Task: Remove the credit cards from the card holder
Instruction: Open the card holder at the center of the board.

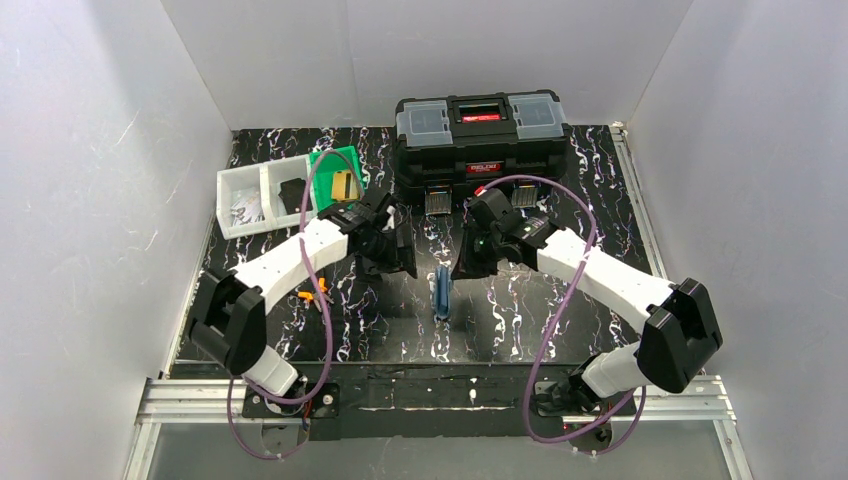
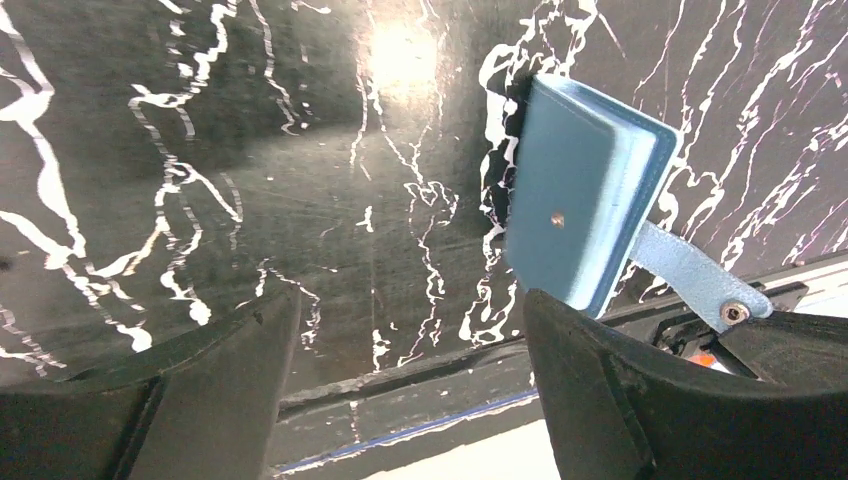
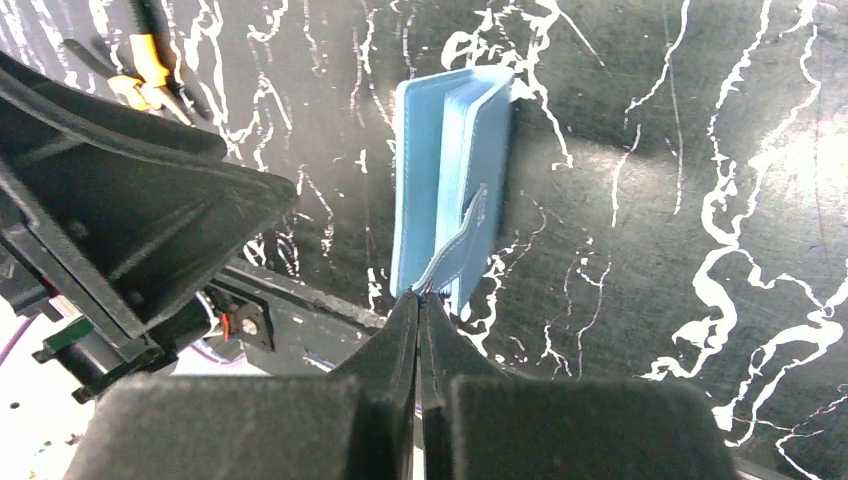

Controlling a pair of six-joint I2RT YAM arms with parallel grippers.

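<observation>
The folded card holder (image 1: 442, 292) hangs in the air by its strap between the wide-open left gripper (image 2: 405, 312) and the shut right gripper (image 3: 420, 300). Opening is judged in hand; next it must be clamped and spread.

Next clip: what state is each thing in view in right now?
card holder, folded, held up off the table by its strap
strap, unsnapped, held out from the holder
left gripper, jaws open, empty
right gripper, jaws shut on the strap's tip
toolbox, lid down
</observation>
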